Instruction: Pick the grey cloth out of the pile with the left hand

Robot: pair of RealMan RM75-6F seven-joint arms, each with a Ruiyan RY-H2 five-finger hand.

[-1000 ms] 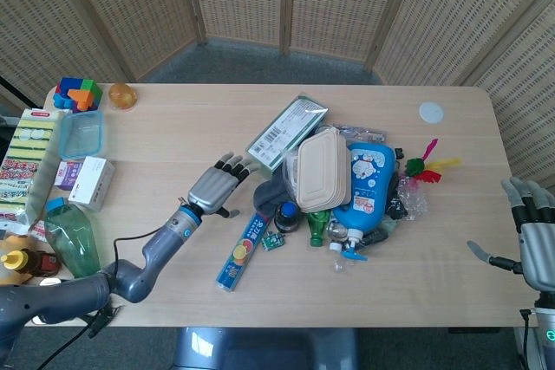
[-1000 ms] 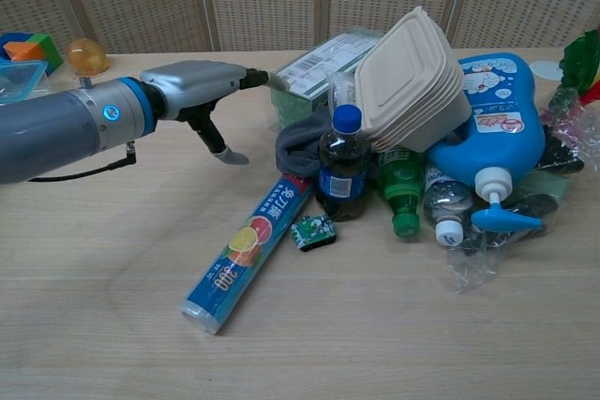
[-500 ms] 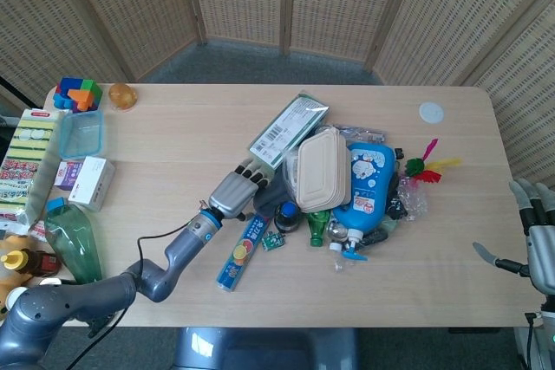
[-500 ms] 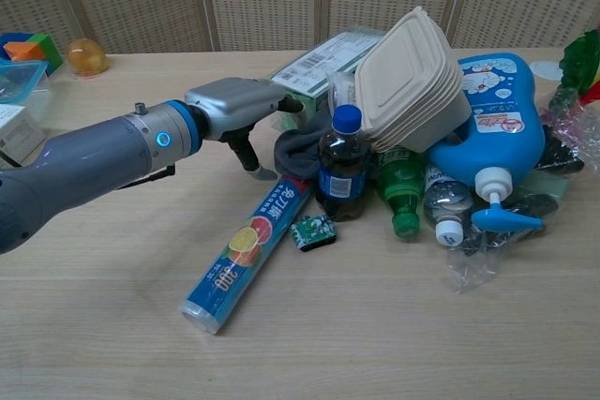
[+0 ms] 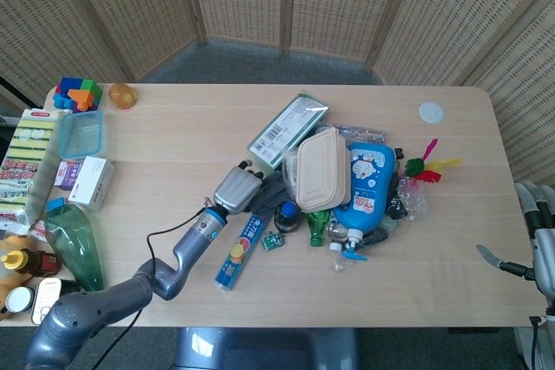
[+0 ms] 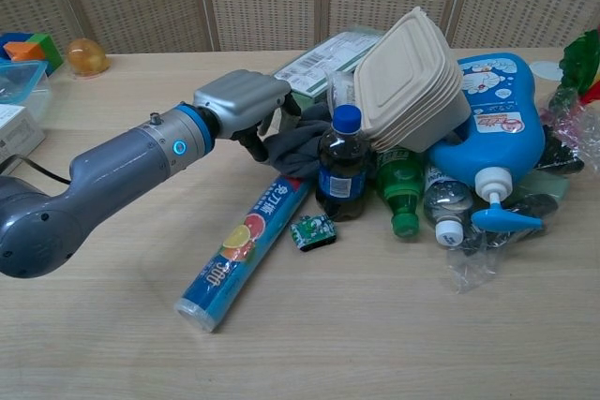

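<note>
Our left hand (image 6: 246, 100) curls its fingers onto the grey cloth (image 6: 298, 145) at the pile's left edge; whether it grips yet, we cannot tell. Soft and light, the cloth is best pinched at its free fold.

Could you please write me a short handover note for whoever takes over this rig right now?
Left hand: at the pile's left edge, fingers curled down onto the grey cloth; whether it has a firm hold cannot be told.
Right hand: off at the table's right edge, fingers apart, holding nothing.
Grey cloth: in the pile, tucked beside the dark bottle and under the beige clamshell box; the blue wrap roll lies just in front.
Done: the reach to the cloth.
Left: secure the hold, then draw the cloth out leftward, watching that the bottle and box do not topple.
</note>
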